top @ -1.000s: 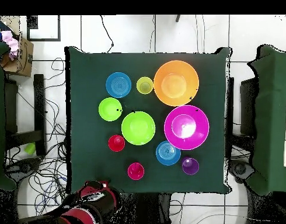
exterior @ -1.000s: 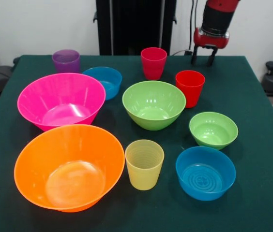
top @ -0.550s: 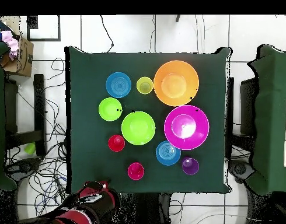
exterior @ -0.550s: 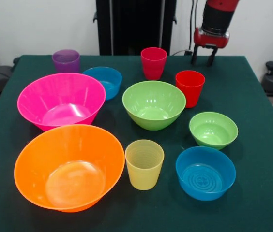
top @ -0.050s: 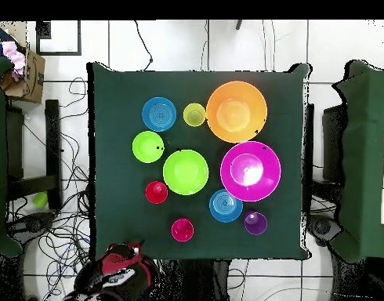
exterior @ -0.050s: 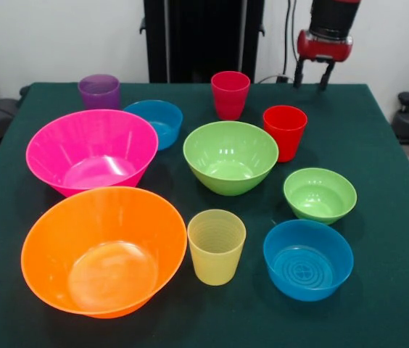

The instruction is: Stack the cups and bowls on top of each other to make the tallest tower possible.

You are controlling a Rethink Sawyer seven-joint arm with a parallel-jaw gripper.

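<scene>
All cups and bowls stand apart on the green table (exterior @ -0.050s: 386, 145), none nested. At the back are the purple cup (exterior @ -0.050s: 99, 90), a blue bowl (exterior @ -0.050s: 154, 122) and the pinkish-red cup (exterior @ -0.050s: 230, 94). In the middle sit the hot pink bowl (exterior @ -0.050s: 92, 151), the medium green bowl (exterior @ -0.050s: 230, 156) and the bright red cup (exterior @ -0.050s: 285, 132). In front are the orange bowl (exterior @ -0.050s: 104, 249), the yellow cup (exterior @ -0.050s: 216, 246), the small green bowl (exterior @ -0.050s: 320, 194) and a second blue bowl (exterior @ -0.050s: 308, 259). My gripper (exterior @ -0.050s: 313, 77) hangs open and empty over the far right edge, behind the bright red cup.
In the overhead view the arm (top @ -0.050s: 117, 274) lies just off the table's bottom edge. A cardboard box (top @ -0.050s: 27, 67) and cables (top @ -0.050s: 66, 157) lie on the floor to the left. Other green-covered tables (top @ -0.050s: 366, 157) flank the table.
The gripper has risen and drawn back a little from the table's far edge. The cups and bowls have not moved.
</scene>
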